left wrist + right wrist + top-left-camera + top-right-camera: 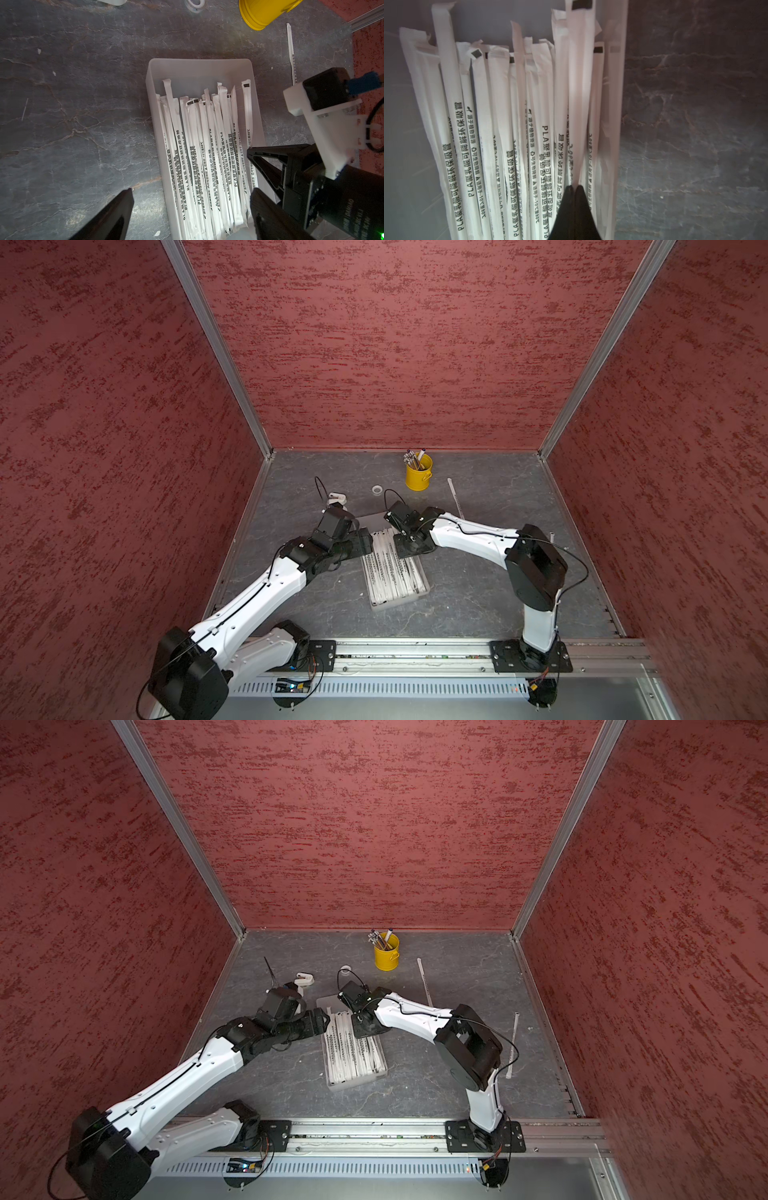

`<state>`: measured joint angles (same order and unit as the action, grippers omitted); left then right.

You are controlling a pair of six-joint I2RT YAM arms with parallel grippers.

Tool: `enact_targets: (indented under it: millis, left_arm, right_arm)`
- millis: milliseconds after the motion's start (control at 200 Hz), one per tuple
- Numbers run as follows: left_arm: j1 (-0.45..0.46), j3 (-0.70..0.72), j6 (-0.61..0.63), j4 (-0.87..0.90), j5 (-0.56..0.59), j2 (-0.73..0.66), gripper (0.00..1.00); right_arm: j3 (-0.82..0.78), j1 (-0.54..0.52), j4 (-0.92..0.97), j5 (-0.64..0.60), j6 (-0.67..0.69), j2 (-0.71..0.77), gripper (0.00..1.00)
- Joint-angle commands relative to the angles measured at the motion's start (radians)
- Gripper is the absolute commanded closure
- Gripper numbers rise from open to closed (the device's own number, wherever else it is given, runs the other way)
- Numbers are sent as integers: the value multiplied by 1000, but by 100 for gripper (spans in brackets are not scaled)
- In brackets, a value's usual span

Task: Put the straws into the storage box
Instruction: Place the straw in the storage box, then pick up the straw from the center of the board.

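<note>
— Red textured walls (395, 344) were seen round a grey marbled surface (478, 593). What was counted?
— One storage box (197, 66), one yellow bucket (418, 477) of pens (412, 459), one tape ring (377, 489) and two loose straws (513, 1044) on the surface.
— And the straws (199, 145) in the box, mid-surface?
— White wrappers with dark print, laid lengthwise and overlapped too thickly to be counted.
— The claws?
— The left claw (192, 190) was held spread over the box. The right claw (574, 186) was pressed together on one straw. The box's far end was partly hidden by both arms in both top views.
</note>
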<state>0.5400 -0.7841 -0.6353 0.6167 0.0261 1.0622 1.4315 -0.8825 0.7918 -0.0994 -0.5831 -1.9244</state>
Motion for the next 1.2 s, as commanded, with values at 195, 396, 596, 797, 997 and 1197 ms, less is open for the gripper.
enact_targets:
  millis: [195,396,596,797,997,1197]
  left_arm:
    - [14,2,-3,-35,-9,5,10]
    - [16,-6,-1,-32,-7,2,10]
    - [16,-27,7,-17,2,2,9]
    - [96,-87,52,-20,34,53,9]
    - [265,-192,32,-139,5,265,7]
    - [310,-287,36,-168,-36,435,8]
  right_arm:
    - [-19,-18,46,-94,-57,-34,93]
    - [-9,-28,50,-102,-63,-20,83]
    - [20,-35,100,-117,-79,54,74]
    - [-75,203,68,-36,-25,257,72]
    - [-56,482,-22,9,168,147,58]
    - [118,579,-77,32,226,-71,56]
